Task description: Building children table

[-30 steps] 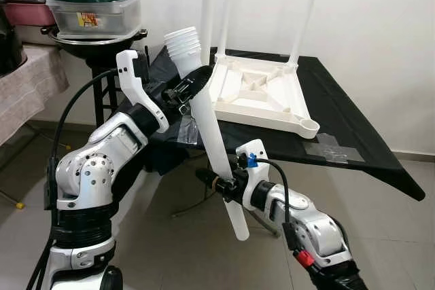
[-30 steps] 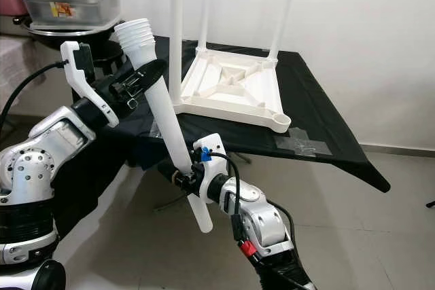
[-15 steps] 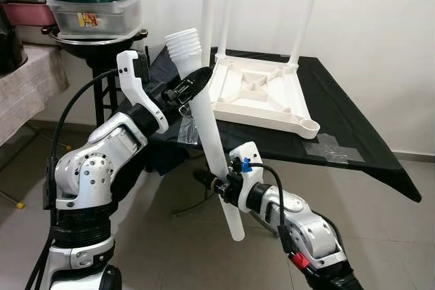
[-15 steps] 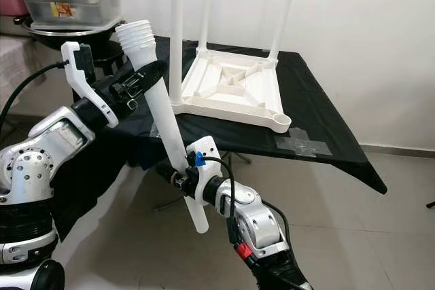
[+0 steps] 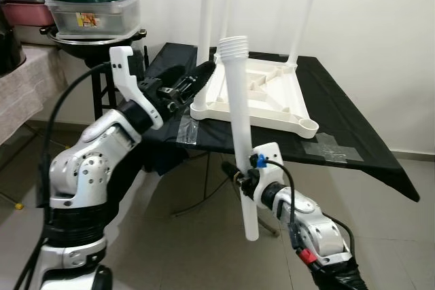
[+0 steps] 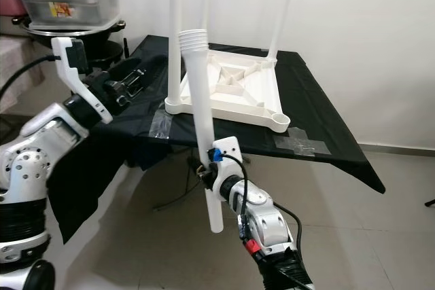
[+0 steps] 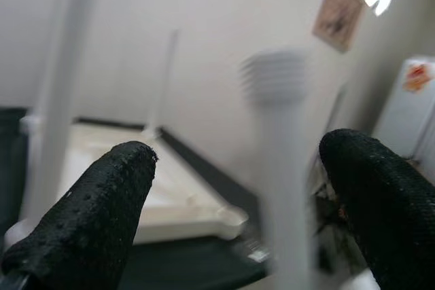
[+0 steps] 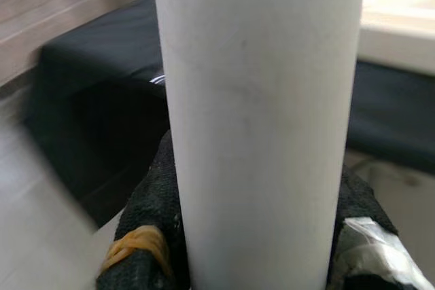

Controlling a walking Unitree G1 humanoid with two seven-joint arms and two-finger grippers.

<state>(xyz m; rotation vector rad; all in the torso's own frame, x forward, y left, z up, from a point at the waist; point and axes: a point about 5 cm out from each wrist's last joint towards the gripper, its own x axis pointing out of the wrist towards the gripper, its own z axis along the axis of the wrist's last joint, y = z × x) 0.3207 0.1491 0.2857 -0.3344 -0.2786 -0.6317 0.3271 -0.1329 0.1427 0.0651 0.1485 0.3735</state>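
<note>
A white plastic children's table (image 5: 262, 96) lies upside down on the black-clothed table (image 5: 353, 134). Three of its legs point up, and the socket (image 5: 310, 125) at its near right corner is empty. In front of the black table's edge, my right gripper (image 5: 243, 180) is shut on the lower part of a loose white leg (image 5: 239, 127). The leg stands nearly upright with its ribbed end (image 5: 233, 45) on top. The right wrist view has the leg (image 8: 258, 120) pinched between black fingers (image 8: 163, 202). My left gripper (image 5: 194, 79) is open, left of the leg and apart from it.
Stacked containers with a green lid (image 5: 92, 1) sit on a black stand at the back left. A cloth-covered side table (image 5: 27, 79) is at the far left. Tape patches (image 5: 326, 147) mark the black cloth. Tiled floor lies below me.
My left gripper has let go of the leg's upper end and opened. My right gripper has swung the leg from a leftward tilt to nearly upright.
</note>
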